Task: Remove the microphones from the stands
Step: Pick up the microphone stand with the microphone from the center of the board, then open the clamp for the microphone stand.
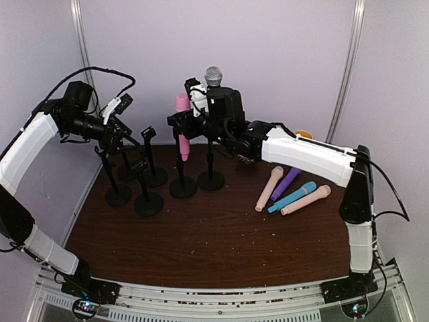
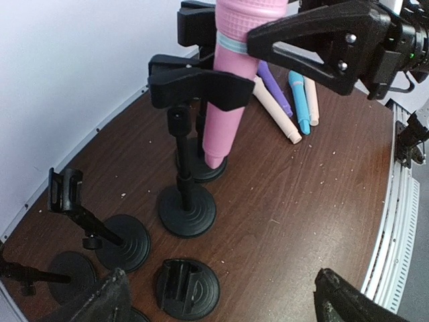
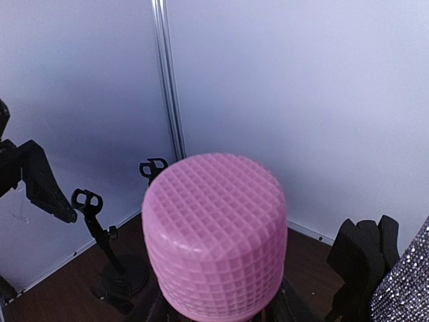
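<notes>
Brown tabletop (image 1: 221, 235); right end effector (image 1: 182, 123) clasps pink microphone (image 1: 183, 141) in its stand (image 1: 183, 186).

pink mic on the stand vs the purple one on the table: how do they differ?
Pose: the pink microphone stands upright, clipped in a stand; the purple microphone lies flat on the table.
Contact: the right tool is closed around the pink microphone; no tool is near the purple microphone.
Shared: both have the same slim handheld shape.
</notes>
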Controlling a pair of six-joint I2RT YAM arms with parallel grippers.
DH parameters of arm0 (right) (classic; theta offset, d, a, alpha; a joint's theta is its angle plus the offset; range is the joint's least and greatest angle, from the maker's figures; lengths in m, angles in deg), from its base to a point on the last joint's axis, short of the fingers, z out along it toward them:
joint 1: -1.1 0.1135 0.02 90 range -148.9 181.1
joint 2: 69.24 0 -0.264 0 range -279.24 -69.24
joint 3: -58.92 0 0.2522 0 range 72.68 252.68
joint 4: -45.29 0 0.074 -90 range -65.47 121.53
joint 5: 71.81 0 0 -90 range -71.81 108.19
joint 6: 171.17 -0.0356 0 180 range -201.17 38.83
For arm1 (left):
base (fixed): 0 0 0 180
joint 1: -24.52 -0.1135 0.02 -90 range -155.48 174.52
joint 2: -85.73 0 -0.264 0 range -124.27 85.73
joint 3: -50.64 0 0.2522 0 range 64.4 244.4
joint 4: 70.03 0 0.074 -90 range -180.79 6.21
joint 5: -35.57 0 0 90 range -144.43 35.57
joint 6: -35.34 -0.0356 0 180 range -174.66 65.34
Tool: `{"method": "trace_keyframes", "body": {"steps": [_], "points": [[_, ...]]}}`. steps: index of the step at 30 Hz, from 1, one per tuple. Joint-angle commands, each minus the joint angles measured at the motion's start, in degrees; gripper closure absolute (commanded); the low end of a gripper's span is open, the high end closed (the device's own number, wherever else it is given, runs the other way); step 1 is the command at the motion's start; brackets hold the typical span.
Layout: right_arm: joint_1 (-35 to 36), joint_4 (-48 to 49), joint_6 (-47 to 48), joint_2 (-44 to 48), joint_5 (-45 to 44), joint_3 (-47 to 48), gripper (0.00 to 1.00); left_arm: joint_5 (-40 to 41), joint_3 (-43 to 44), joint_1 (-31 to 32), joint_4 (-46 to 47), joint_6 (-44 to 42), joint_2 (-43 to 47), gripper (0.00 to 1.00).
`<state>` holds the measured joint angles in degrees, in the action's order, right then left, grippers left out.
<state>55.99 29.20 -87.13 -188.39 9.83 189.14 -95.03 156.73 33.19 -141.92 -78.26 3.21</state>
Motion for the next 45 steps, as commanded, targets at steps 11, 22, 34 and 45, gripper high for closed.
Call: {"method": "trace_keyframes", "body": {"steps": [11,22,34,45], "points": [[1.89,5.77,0.67,19.07,14.98,-16.82,0.84,-8.6,-1.26,2.29,0.56,0.16,1.49,0.02],[3.23,21.06,1.87,28.93,20.75,-38.47,0.94,-10.49,-6.05,12.17,-4.81,-19.52,4.91,0.02],[3.15,25.02,2.77,33.11,21.72,-43.62,0.95,-10.5,9.99,17.13,-5.68,-23.96,-8.98,0.13],[2.87,24.93,3.13,32.47,21.9,-43.44,0.97,-13.31,13.19,19.84,-5.68,-27.91,-14.1,0.2]]}}
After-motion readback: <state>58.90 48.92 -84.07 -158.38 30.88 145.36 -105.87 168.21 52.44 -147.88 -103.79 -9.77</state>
